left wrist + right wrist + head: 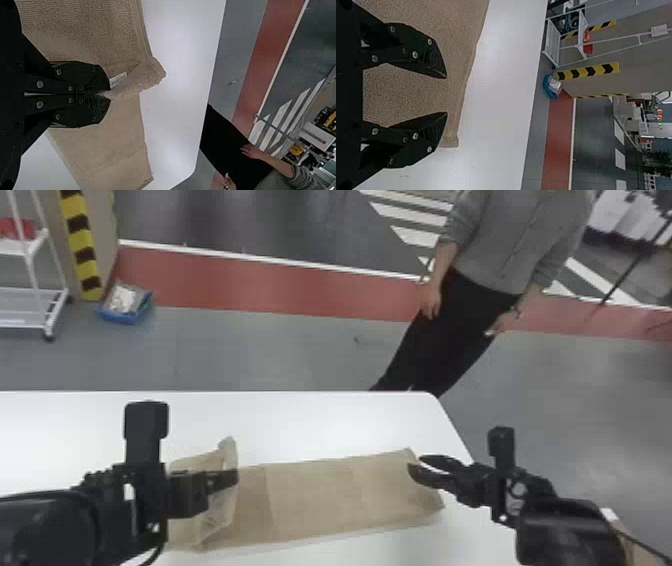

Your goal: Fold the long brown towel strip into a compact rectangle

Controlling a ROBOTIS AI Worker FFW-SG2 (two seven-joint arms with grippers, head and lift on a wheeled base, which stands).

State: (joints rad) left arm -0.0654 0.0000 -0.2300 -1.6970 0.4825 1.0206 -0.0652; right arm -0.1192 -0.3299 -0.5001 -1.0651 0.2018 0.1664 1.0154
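Note:
In the head view the brown towel strip point(315, 495) lies lengthwise across the table, its left part raised in a fold. My left gripper point(231, 478) is at that raised fold; in the left wrist view the left gripper point(106, 94) is shut on the towel point(138, 79), a small white label beside its fingertips. My right gripper point(417, 466) stands over the strip's right end in the head view. In the right wrist view the right gripper point(447, 95) is open, with the towel point(415, 93) lying below its parted fingers.
The white table point(310, 420) has its far edge beyond the towel and its right edge near my right arm. A person stands past the far right corner. On the floor at the far left are a blue bin point(125, 307) and a white rack point(32, 290).

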